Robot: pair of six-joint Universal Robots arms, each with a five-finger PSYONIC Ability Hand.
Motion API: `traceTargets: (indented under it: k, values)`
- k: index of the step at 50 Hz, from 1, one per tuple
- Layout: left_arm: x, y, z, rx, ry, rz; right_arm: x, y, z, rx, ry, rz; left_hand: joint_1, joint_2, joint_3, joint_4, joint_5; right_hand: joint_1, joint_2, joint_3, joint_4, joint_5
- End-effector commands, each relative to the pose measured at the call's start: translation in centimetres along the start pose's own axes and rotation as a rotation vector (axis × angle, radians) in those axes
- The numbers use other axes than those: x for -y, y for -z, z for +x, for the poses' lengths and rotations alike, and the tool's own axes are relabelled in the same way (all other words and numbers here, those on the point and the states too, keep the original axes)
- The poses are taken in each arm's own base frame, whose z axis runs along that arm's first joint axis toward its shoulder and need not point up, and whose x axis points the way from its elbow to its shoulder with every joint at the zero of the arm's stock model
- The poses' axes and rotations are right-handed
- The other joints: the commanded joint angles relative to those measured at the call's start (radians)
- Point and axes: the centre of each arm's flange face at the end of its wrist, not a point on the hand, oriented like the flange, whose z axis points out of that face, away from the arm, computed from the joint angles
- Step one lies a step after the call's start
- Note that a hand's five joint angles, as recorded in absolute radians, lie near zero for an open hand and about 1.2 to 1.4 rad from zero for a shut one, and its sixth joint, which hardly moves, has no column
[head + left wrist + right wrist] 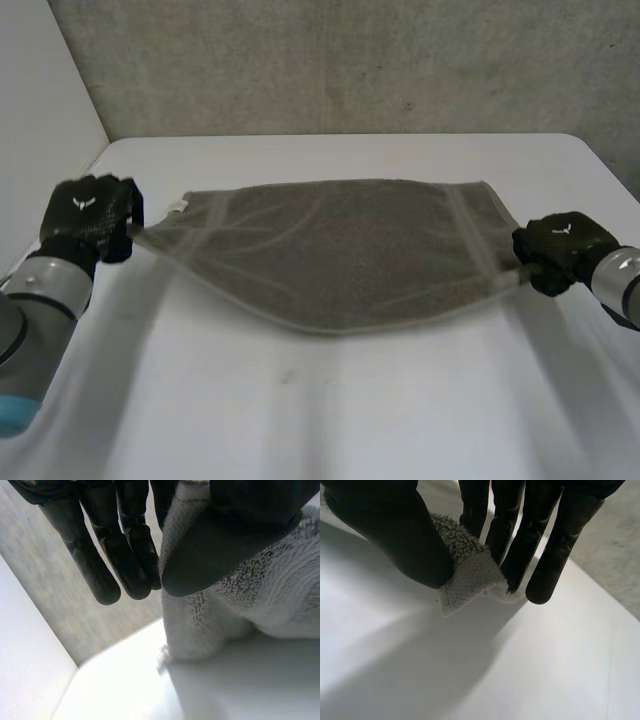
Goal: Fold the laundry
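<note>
**White table, grey towel pinched at both ends, folding barely begun**

White tabletop (330, 420) runs back to a rough grey wall (350, 60), and one grey towel (340, 250) lies across its middle.

At the left end, the left hand (90, 215) has a corner of the towel. Its wrist view shows the thumb (240, 535) pressing the terry cloth against the side of the long, nearly straight fingers (100, 565), so this is a pinch rather than a closed fist. A small white tag (178, 207) sits at the far corner just beside that hand.

From there the cloth stretches across the table, its far edge fairly straight and its near edge dipping toward the robot in the middle.

At the right end, the right hand (560, 250) pinches the opposite corner. That corner pokes out between the thumb (395, 540) and the fingertips (540, 585), just above the table.

By my reading the task is at an early stage. The towel is gripped and drawn out, but no neat fold shows, and I cannot tell whether it is already doubled. The edges have yet to be brought together and the cloth laid flat.
</note>
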Motion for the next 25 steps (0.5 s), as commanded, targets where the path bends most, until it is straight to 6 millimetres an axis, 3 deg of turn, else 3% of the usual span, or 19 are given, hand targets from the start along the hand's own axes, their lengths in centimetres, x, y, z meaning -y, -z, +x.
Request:
traceTargets:
  k: [1,6,12,16,17,18,19,20,21,22,23,25]
  values:
    - [0.4,4.1,0.3,-0.038,-0.004,-0.161,-0.9,3.8,-0.2,0.121,0.137,-0.217,0.203,0.178,0.179,0.179,0.181,0.43,0.219,0.221,0.206,0.255]
    - [0.6,7.4,0.3,-0.085,-0.123,-0.29,-1.7,6.4,0.8,0.185,0.16,-0.341,0.203,0.178,0.179,0.179,0.181,0.43,0.219,0.221,0.206,0.255]
    - [0.2,7.8,0.3,-0.14,-0.179,-0.315,-0.6,6.5,1.9,0.164,0.187,-0.307,0.203,0.178,0.179,0.179,0.181,0.43,0.219,0.221,0.206,0.255]
    - [0.0,5.7,-0.5,-0.129,-0.178,-0.25,-0.1,5.7,2.8,0.116,0.172,-0.278,0.203,0.178,0.179,0.179,0.181,0.43,0.219,0.221,0.206,0.255]
    - [-0.6,4.2,-0.8,-0.114,-0.184,-0.226,-0.2,5.0,3.3,0.099,0.152,-0.268,0.203,0.178,0.179,0.179,0.181,0.43,0.219,0.221,0.206,0.255]
    - [-0.7,4.2,-0.8,-0.113,-0.184,-0.225,-0.3,3.9,3.4,0.094,0.125,-0.259,0.203,0.178,0.179,0.179,0.181,0.43,0.219,0.221,0.206,0.255]
    - [-1.2,2.8,-0.7,-0.11,-0.186,-0.203,-0.3,3.9,3.4,0.094,0.125,-0.259,0.203,0.178,0.179,0.179,0.181,0.43,0.219,0.221,0.206,0.255]
    - [-1.2,2.8,-0.7,-0.11,-0.186,-0.202,0.0,2.6,3.1,0.098,0.115,-0.236,0.203,0.178,0.179,0.179,0.181,0.43,0.219,0.221,0.206,0.255]
    - [-1.5,1.5,-0.5,-0.113,-0.187,-0.177,0.6,1.4,2.5,0.107,0.118,-0.21,0.203,0.178,0.179,0.179,0.181,0.43,0.219,0.221,0.206,0.255]
    - [-1.8,0.4,-0.2,-0.122,-0.182,-0.162,0.6,1.3,2.5,0.107,0.118,-0.21,0.203,0.178,0.179,0.179,0.181,0.43,0.219,0.221,0.206,0.255]
    - [-1.8,0.4,-0.2,-0.122,-0.182,-0.162,1.0,0.3,2.0,0.116,0.116,-0.197,0.203,0.178,0.179,0.179,0.181,0.43,0.219,0.221,0.206,0.255]
    - [-2.5,-2.1,0.1,-0.127,-0.163,-0.142,1.3,-0.8,1.9,0.105,0.114,-0.187,0.203,0.178,0.179,0.179,0.181,0.43,0.219,0.221,0.206,0.255]
